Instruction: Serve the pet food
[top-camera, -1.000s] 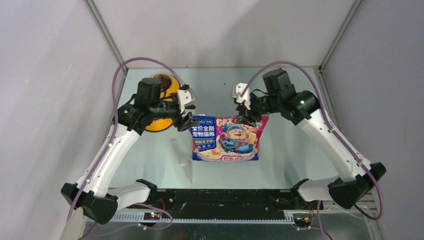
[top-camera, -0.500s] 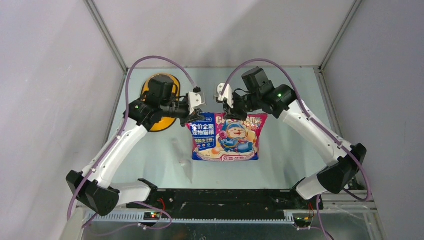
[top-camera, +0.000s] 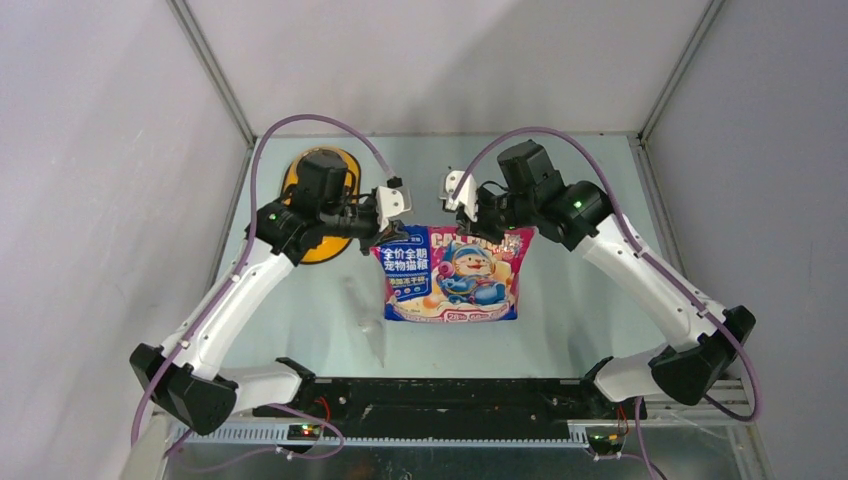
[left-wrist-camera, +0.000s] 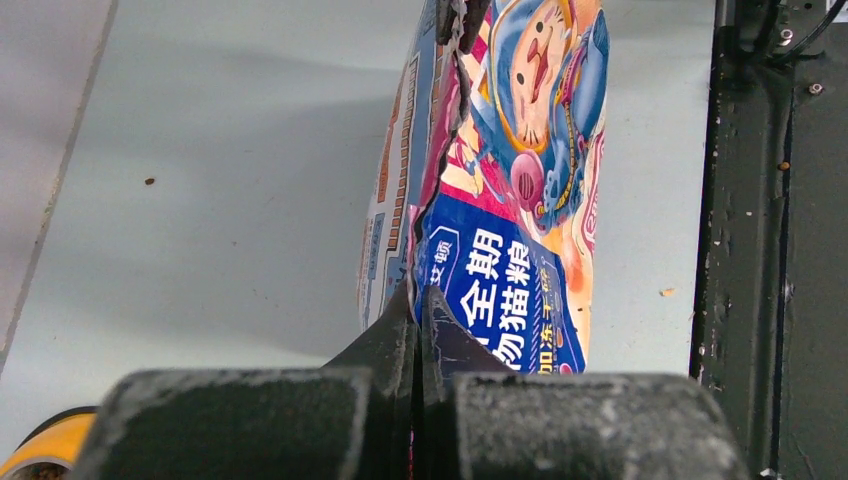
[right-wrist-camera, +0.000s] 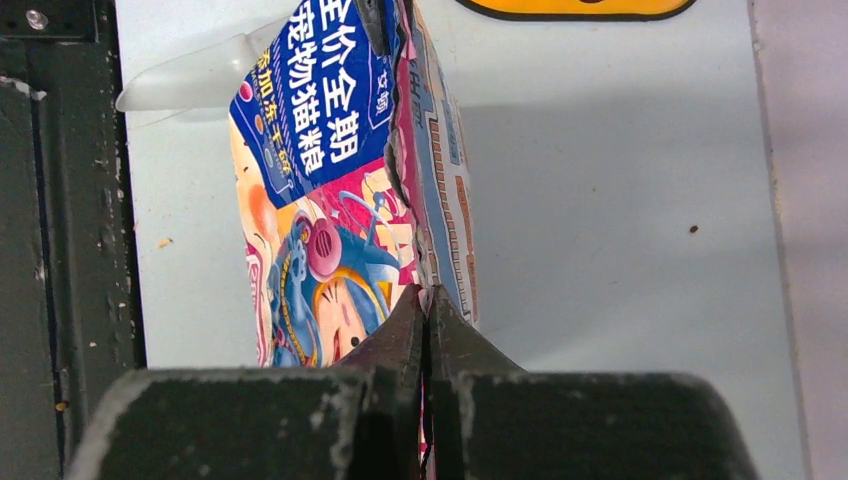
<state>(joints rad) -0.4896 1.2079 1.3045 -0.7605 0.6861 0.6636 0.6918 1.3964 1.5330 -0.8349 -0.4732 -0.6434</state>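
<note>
light: bright, even | shadows: soft | blur: wrist-view jaws

One printed bag (top-camera: 450, 272), one yellow bowl (top-camera: 318, 250), one clear scoop (right-wrist-camera: 190, 82), one left end effector (left-wrist-camera: 418, 300) and one right end effector (right-wrist-camera: 427, 300).

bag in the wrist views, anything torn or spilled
The bag has a ragged, uneven top edge, as if it had been torn open. A few small brown crumbs lie loose on the table beside it. No larger spill of food shows.
</note>
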